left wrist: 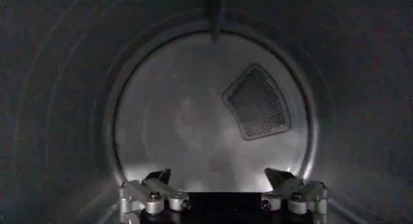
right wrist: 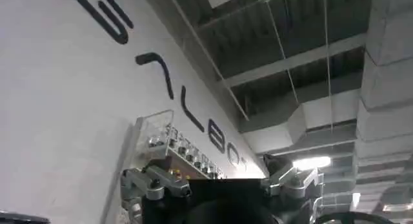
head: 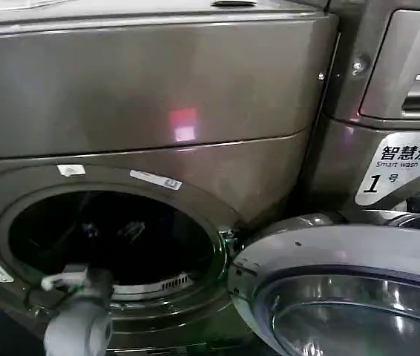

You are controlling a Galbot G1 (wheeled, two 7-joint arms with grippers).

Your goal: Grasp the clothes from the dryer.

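The dryer (head: pixel 158 96) is a bronze-grey front-loader with its round porthole (head: pixel 113 237) open and dark inside. Its silver-rimmed glass door (head: pixel 343 297) is swung out to the right. My left arm (head: pixel 80 322) reaches into the lower left of the porthole. In the left wrist view, my left gripper (left wrist: pixel 217 173) is open inside the drum, facing the pale back wall (left wrist: pixel 187 122), with nothing between its fingers. The clothes are out of view. My right gripper (right wrist: pixel 206 173) is open and empty, pointing up at a lettered wall and the ceiling.
A perforated vent (left wrist: pixel 258 102) sits on the drum's back wall. A second machine (head: pixel 403 67) with a drawer panel stands at the right, with a white "1" sticker (head: pixel 399 170) below it. The open door blocks the lower right.
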